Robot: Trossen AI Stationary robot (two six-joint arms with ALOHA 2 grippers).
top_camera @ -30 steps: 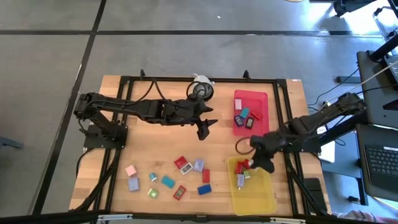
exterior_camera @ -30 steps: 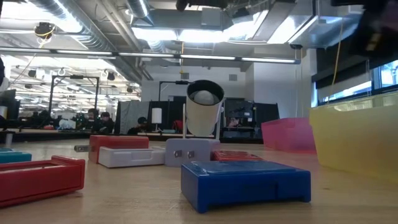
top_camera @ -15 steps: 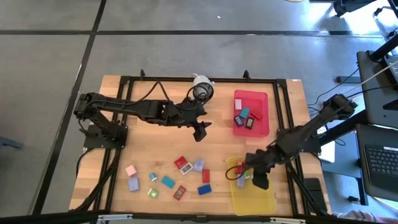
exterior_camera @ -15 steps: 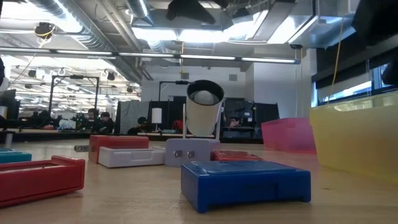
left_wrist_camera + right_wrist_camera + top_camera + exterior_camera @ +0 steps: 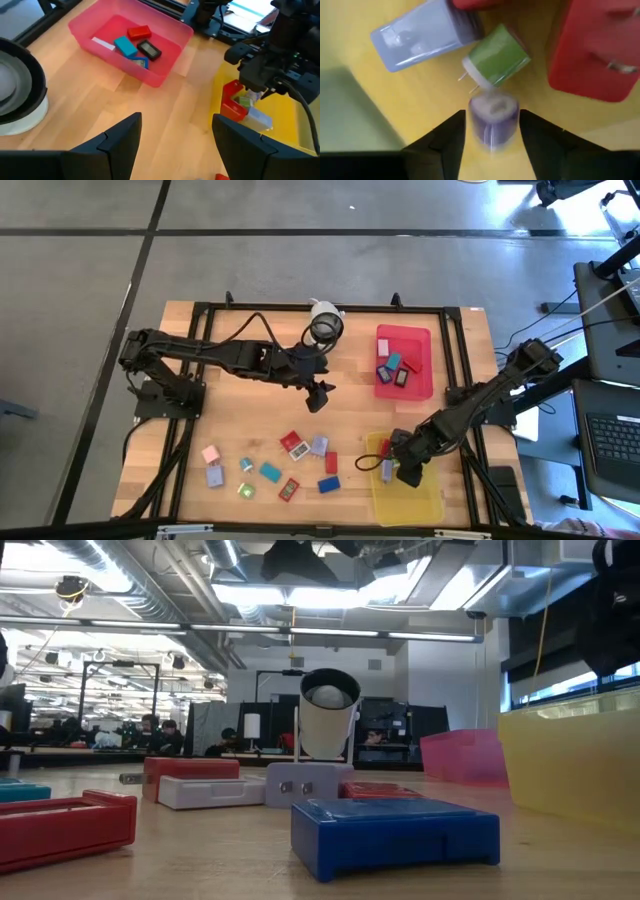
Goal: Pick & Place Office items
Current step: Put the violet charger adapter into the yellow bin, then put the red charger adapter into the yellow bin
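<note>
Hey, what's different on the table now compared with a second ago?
The right end effector has come down from the yellow tray's top edge into it, and its fingers have opened around a lilac block beside the green block. The left end effector has drawn back a little toward its base, open and empty. The red tray and the loose blocks on the table have not moved.
</note>
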